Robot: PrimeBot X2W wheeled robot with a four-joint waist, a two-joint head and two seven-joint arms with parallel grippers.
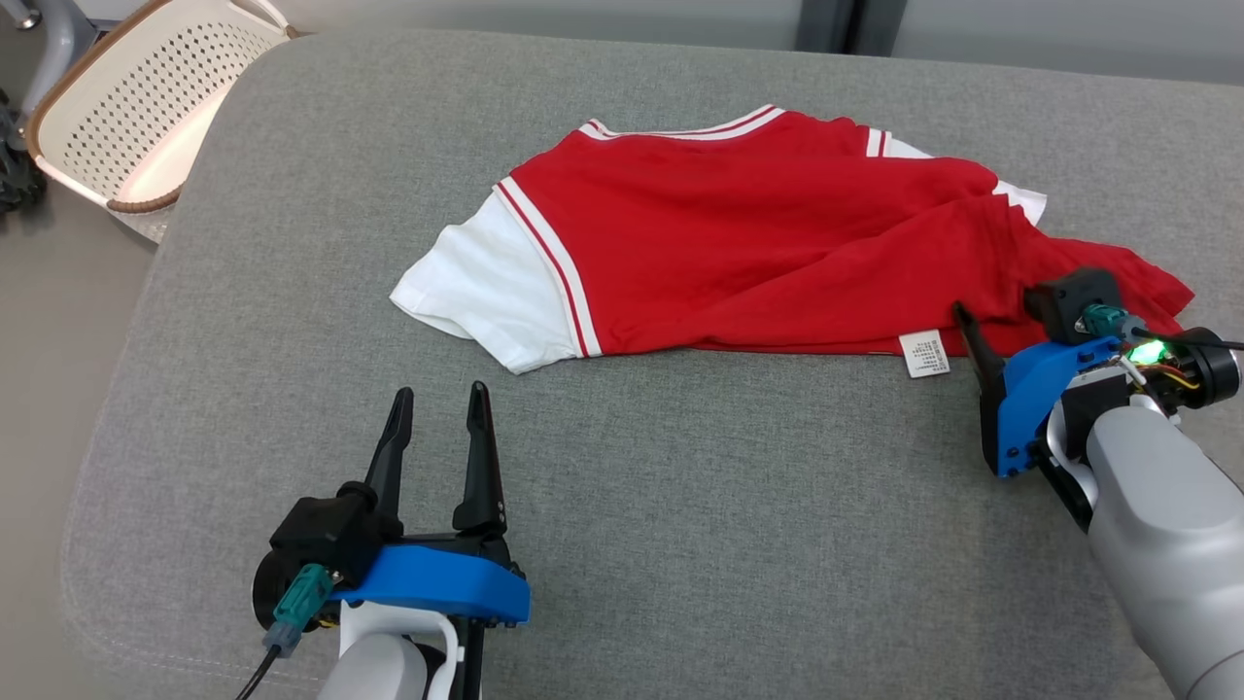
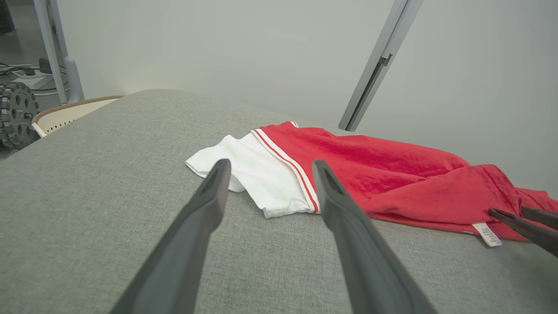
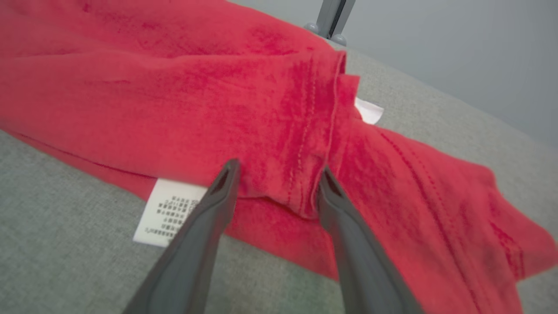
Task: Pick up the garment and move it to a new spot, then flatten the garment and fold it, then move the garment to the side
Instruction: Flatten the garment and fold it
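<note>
- Left gripper [image 1: 440,391], 7 o'clock in the head view: jaws wide apart, nothing between them, hovering over the grey woven-fabric padded surface [image 1: 680,544], well apart from the cloth.
- Right gripper [image 3: 280,168], 4 o'clock: jaws apart, tips at the near hem. A raised ridge of red cloth lies between them, not pinched. Judged to hold nothing.
- Small white printed care label [image 1: 923,352] sticks out from the near hem, just beside the right gripper's fingers.
- Red cotton T-shirt with white sleeves and red-and-white striped trim [image 1: 758,233], centre to 2 o'clock: lies on the surface, left half fairly smooth, right half bunched and wrinkled.
- Cream perforated basket with a brown rim [image 1: 146,107], 10 o'clock, off the surface.
- Progress, judged: cannot tell if the relocation is done. Flattening looks partial, and folding and moving aside are not yet done.
</note>
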